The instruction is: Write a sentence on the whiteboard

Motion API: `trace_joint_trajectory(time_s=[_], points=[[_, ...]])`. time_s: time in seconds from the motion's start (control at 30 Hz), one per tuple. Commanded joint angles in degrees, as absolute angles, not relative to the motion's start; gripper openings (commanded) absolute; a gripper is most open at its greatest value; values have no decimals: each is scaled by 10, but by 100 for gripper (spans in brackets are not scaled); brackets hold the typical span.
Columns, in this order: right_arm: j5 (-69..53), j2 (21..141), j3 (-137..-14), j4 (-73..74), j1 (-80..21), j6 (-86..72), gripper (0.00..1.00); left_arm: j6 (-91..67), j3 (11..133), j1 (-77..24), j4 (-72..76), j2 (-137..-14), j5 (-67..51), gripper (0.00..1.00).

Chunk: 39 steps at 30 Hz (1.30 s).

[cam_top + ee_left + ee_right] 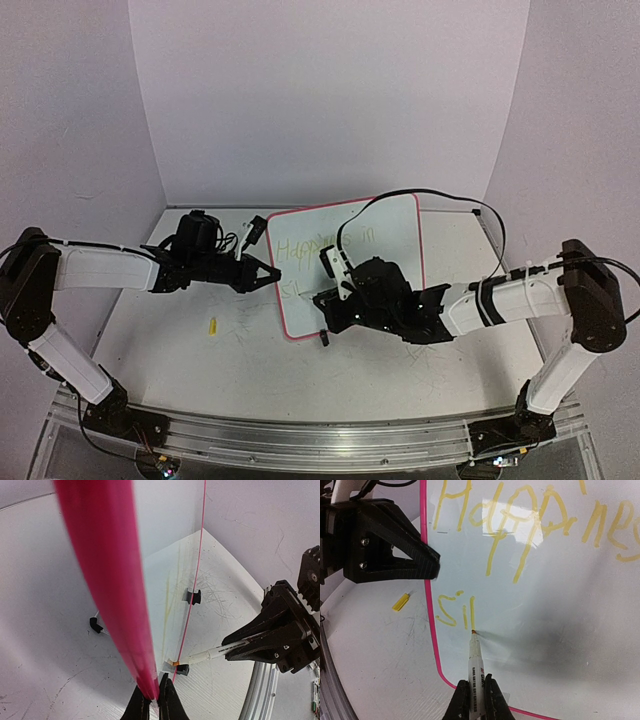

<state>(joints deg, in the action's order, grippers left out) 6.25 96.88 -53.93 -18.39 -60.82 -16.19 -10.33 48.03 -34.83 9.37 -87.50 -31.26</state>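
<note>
The whiteboard (pixel 390 235), white with a red-pink rim, lies on the table between the arms. Yellow writing (pixel 520 525) on it reads "Happines…" on the first line and "sil" (pixel 455 610) below. My left gripper (pixel 272 275) is shut on the board's left rim (pixel 110 580), seen edge-on in the left wrist view. My right gripper (pixel 476 700) is shut on a white marker (pixel 475 665). The marker's tip touches the board at the foot of the "l". The marker also shows in the left wrist view (pixel 220 652).
A small yellow marker cap (pixel 401 602) lies on the scratched tabletop left of the board, also seen from above (pixel 212 325). Black clip feet (pixel 192 596) stick out at the board's edges. The enclosure walls stand behind and beside the table.
</note>
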Motion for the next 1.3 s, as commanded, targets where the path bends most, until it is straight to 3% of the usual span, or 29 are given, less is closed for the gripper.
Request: trace_joint_trajectory(time_s=[0.0, 0.5, 1.27], points=[[86, 966, -556, -189, -607, -160, 0, -62, 500, -350, 74, -870, -268, 0], [109, 973, -588, -190, -595, -139, 0, -61, 501, -350, 74, -870, -270, 0], [80, 952, -533, -170, -597, -178, 0, -62, 502, -350, 74, -876, -273, 0]])
